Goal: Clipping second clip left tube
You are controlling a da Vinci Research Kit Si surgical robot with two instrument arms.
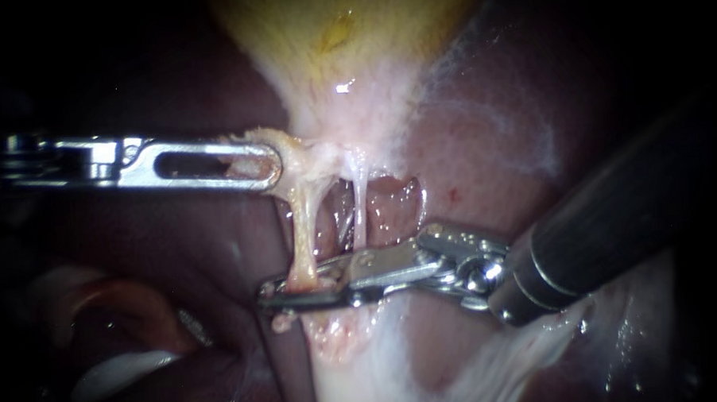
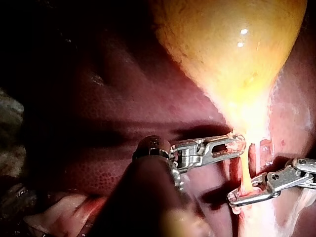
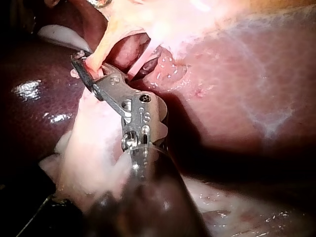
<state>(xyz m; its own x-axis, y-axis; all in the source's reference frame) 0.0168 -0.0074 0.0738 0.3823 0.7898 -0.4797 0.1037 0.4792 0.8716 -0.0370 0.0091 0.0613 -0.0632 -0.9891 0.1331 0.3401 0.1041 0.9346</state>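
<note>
Right instrument's claw (image 1: 281,294) seemingly clamps left tube (image 1: 303,223); left instrument's (image 1: 263,164) grips gallbladder (image 1: 353,42).

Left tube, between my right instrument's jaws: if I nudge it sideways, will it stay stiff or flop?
Likely floppy: the left tube is a thin pale strand, taut only where stretched between the gallbladder and the right instrument. Probably slippery: it and the gallbladder glisten wet. Possibly fragile: it looks ragged, so nudge gently.
</note>
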